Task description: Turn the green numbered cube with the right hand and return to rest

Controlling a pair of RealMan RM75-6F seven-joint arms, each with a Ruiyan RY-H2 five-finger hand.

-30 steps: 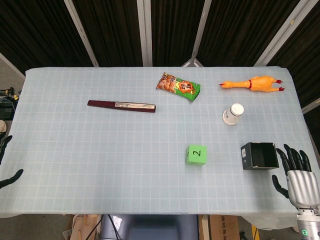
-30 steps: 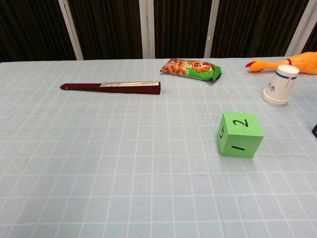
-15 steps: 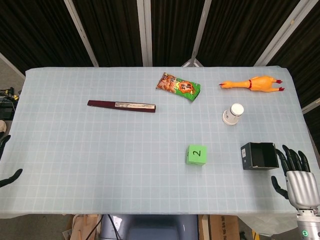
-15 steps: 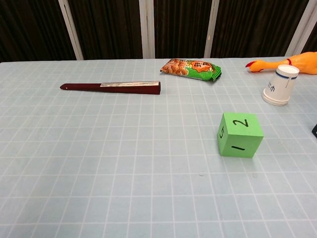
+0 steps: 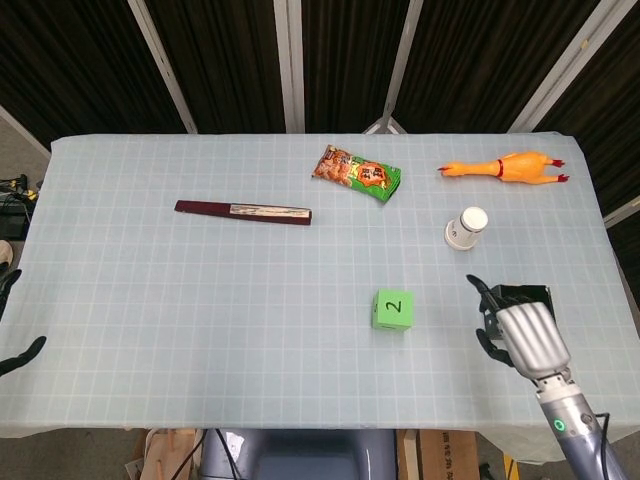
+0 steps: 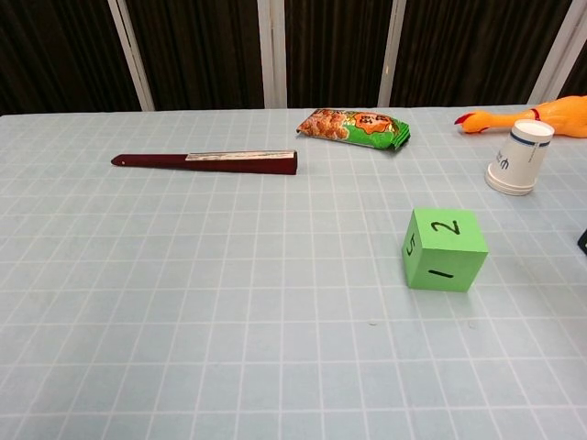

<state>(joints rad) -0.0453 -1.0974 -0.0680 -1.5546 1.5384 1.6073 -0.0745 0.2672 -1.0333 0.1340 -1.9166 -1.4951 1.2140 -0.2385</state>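
Note:
The green numbered cube (image 5: 393,309) sits on the table right of centre, with 2 on its top face. In the chest view the cube (image 6: 444,249) shows 1 on its front face and nothing touches it. My right hand (image 5: 522,335) hovers to the cube's right, about a hand's width away, with its fingers apart and holding nothing. It does not show in the chest view. Only the dark fingertips of my left hand (image 5: 12,322) show at the far left edge, spread and empty.
A black box (image 5: 520,295) lies partly under my right hand. An upside-down paper cup (image 5: 466,228), a rubber chicken (image 5: 505,167), a snack packet (image 5: 356,173) and a dark red folded fan (image 5: 243,211) lie further back. White-gridded cloth covers the table (image 5: 200,300).
My right hand has moved left from the table's right front corner, over the black box and towards the cube. The cube and the left hand have not moved.

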